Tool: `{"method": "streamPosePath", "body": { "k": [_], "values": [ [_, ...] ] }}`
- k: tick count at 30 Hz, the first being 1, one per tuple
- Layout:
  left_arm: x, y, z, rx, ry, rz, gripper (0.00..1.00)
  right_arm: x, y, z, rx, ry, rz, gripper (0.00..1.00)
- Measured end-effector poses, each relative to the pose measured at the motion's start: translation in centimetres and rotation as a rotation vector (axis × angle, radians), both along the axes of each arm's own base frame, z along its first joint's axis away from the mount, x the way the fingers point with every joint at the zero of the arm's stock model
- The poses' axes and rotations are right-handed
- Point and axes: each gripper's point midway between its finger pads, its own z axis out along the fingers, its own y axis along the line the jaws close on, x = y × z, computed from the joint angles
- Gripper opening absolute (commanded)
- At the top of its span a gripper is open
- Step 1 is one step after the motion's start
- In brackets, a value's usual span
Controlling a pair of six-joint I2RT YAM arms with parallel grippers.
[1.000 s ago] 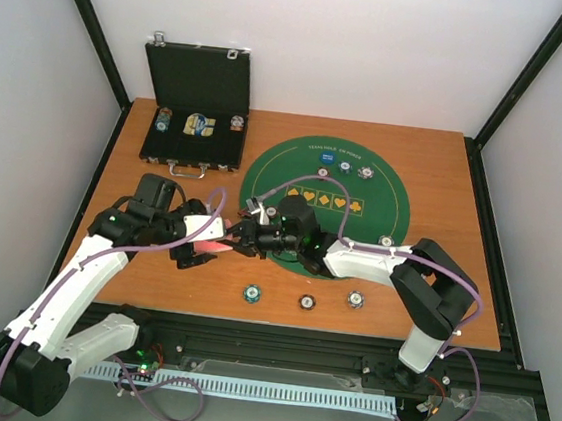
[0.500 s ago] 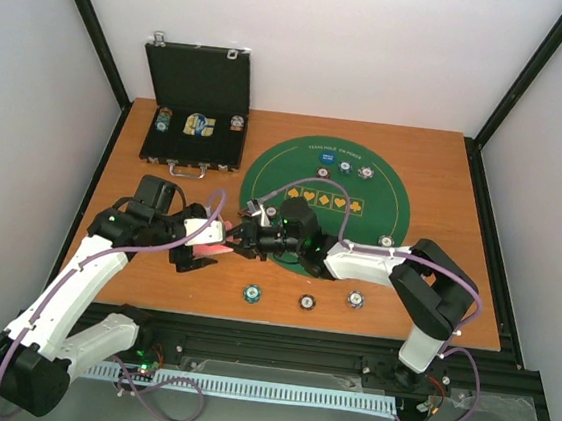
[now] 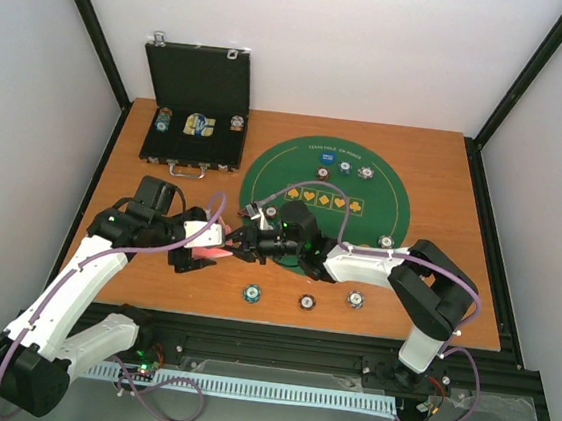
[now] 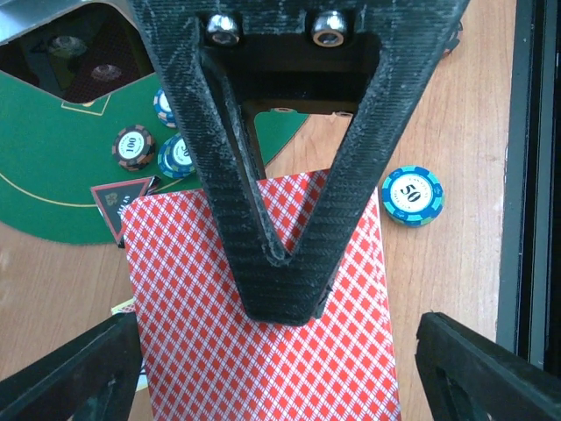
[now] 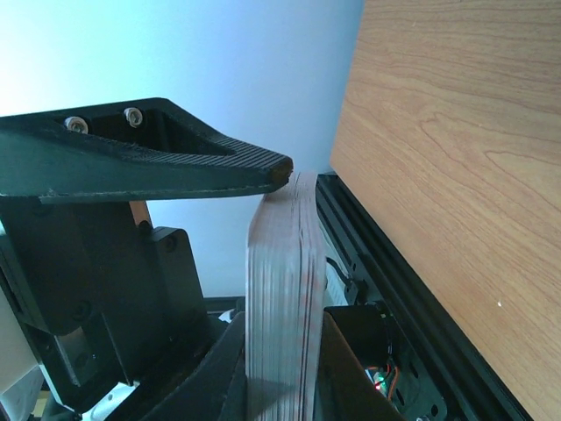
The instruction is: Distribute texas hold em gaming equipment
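Red-backed cards (image 4: 219, 368) in right jaws, open left jaws around them

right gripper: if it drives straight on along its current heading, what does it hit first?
The left gripper, open around the deck of cards. Both fingers of the right gripper pinch the deck between the left jaws, so there is hardly any free travel.

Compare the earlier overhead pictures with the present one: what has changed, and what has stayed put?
The left gripper, open around the deck of red-backed cards, and the right gripper, pinching the deck, drifted slightly toward the near edge of the table. Nothing was grasped or released. The loose chips, green mat and case stayed put.
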Motion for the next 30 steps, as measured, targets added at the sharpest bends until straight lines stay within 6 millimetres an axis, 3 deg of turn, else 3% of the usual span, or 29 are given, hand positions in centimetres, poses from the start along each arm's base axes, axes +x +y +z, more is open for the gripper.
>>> {"method": "streamPosePath", "body": {
  "k": [9,18,25,30],
  "values": [
    [-0.38,-0.07,-0.26,-0.005,0.006,-0.011,0.89,-0.31,0.11,0.38,0.016,-0.007,0.015,0.03],
    [-0.21,0.02,-0.28,0.002,-0.005,-0.013,0.63,-0.63,0.22,0.55,0.023,-0.005,0.025,0.03],
    [-0.17,0.2,-0.43,0.014,-0.006,-0.011,0.62,-0.62,0.29,0.38,0.015,-0.017,0.021,0.03],
    [-0.31,0.34,-0.57,0.023,0.002,-0.008,0.6,-0.51,0.4,0.09,-0.011,-0.033,0.025,0.14]
  ]
}}
